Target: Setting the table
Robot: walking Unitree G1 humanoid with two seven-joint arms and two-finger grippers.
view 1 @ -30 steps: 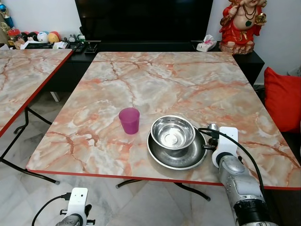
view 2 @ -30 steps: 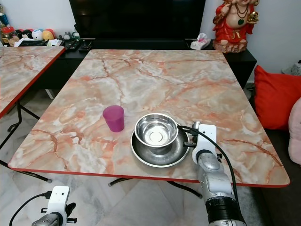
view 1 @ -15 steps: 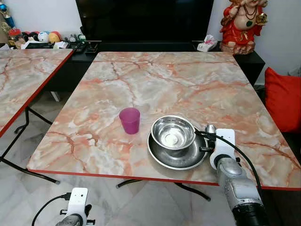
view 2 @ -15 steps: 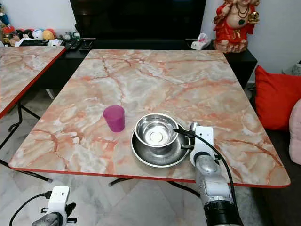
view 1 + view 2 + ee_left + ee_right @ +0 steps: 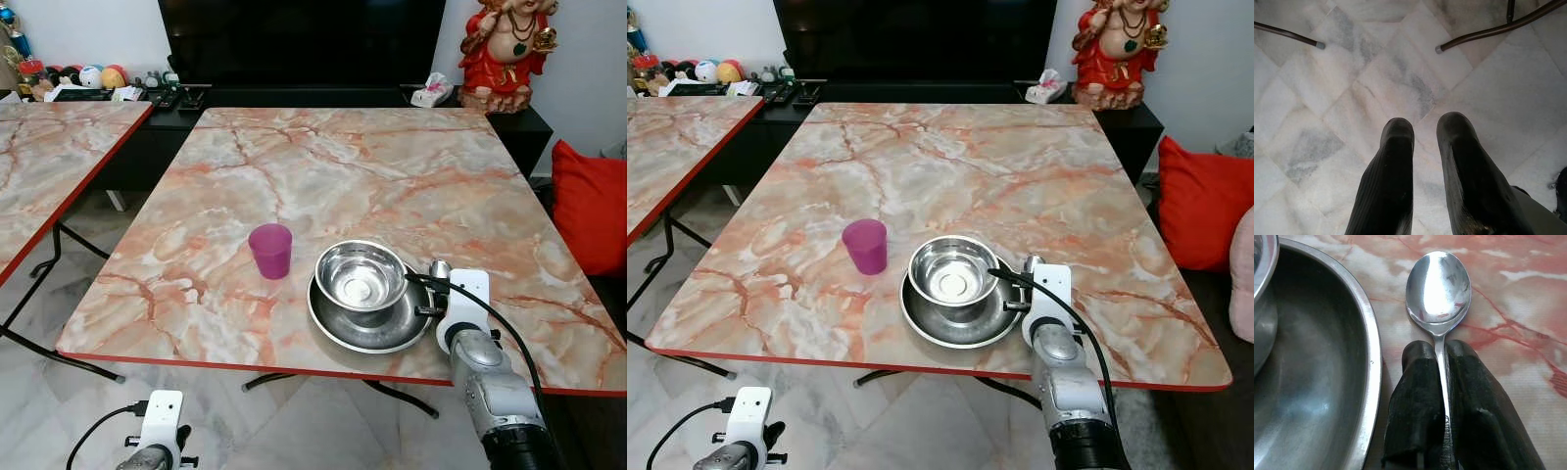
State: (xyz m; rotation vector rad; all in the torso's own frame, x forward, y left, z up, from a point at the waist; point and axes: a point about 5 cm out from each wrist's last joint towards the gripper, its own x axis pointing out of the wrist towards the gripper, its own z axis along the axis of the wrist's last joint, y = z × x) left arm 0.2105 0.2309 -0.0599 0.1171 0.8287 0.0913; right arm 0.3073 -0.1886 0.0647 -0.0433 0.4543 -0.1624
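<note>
Right gripper [image 5: 1439, 357] clamped on spoon [image 5: 1439, 289] handle, bowl end flat on table [image 5: 392, 166], lower right of head view, just beside plate [image 5: 338, 328] rim. Bowl [image 5: 360, 274] sits in plate; pink cup [image 5: 270, 250] just left, apart. Plate near table's front red edge; far half of tabletop bare. Left gripper [image 5: 1425, 132] hangs idle over floor [image 5: 1327, 73], fingers narrowly apart, holding nothing.

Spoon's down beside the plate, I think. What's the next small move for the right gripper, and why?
Probably open the right gripper and back off. Its fingers are shut on the spoon handle, and the spoon's bowl appears to lie on the table just beside the plate rim, so placement looks done.
</note>
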